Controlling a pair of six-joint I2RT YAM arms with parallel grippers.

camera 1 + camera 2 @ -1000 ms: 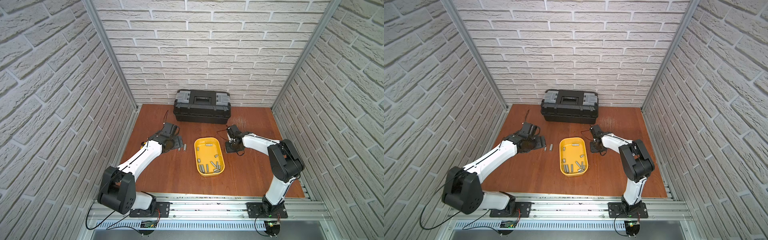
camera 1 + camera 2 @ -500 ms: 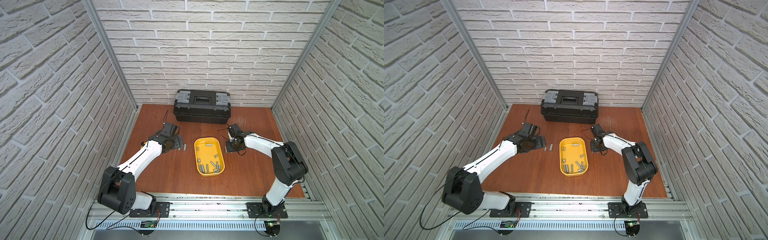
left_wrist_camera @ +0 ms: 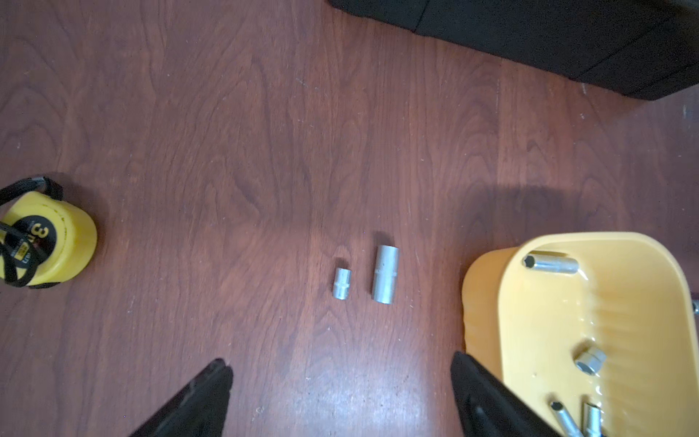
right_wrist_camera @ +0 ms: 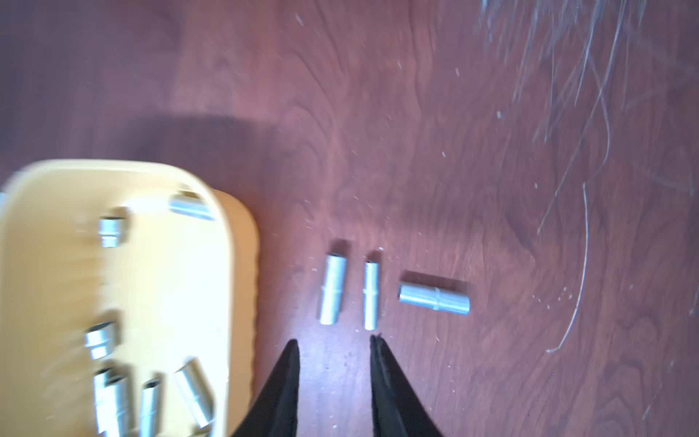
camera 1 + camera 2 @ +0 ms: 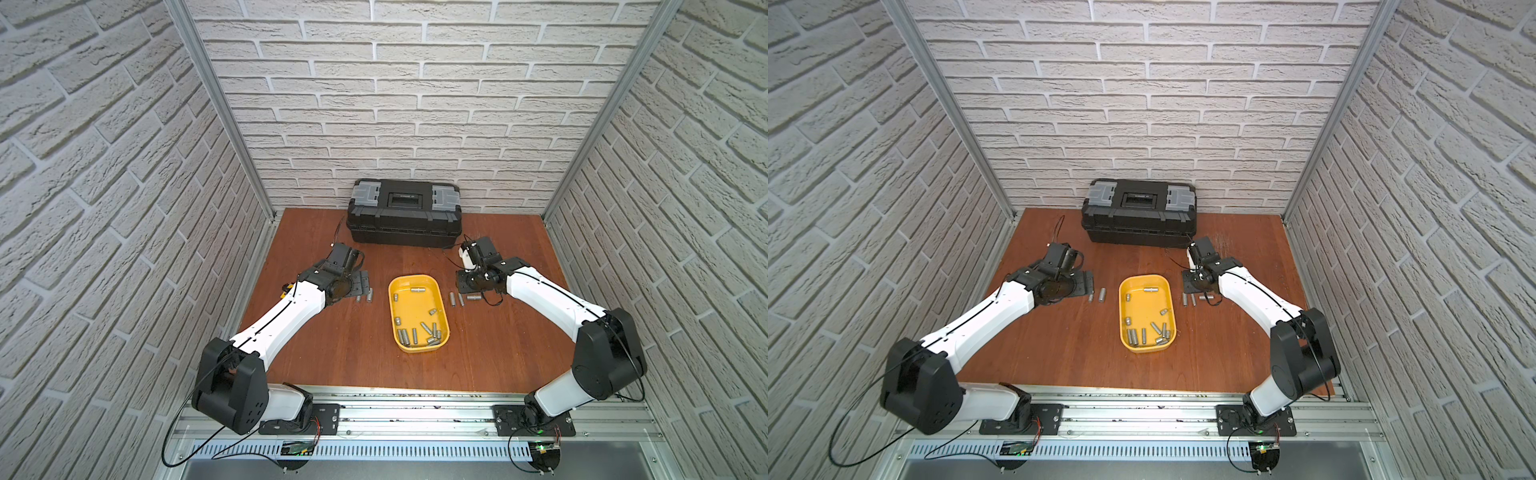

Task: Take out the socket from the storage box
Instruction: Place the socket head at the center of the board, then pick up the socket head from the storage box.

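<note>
The storage box (image 5: pixel 417 308) is a shallow yellow tray in the middle of the table, seen in both top views, with several silver sockets (image 5: pixel 415 334) lying in it. My left gripper (image 3: pixel 339 361) hangs open just left of the box (image 3: pixel 548 321), above two sockets (image 3: pixel 385 274) that lie on the wood. My right gripper (image 4: pixel 333 339) is raised well above the table on the box's right side (image 4: pixel 170 302), open a little with only bare wood between its fingers. Just ahead of it three sockets (image 4: pixel 331 289) lie on the table, the outermost one (image 4: pixel 434 299) crosswise.
A black toolbox (image 5: pixel 405 216) with grey latches stands shut against the back wall. A yellow tape measure (image 3: pixel 45 238) sits under my left arm, away from the box. Pale scratches (image 4: pixel 567 94) mark the wood beyond my right gripper.
My right gripper's jaws have parted from shut. The right arm has lifted clearly beside the box. The left arm has not moved.
</note>
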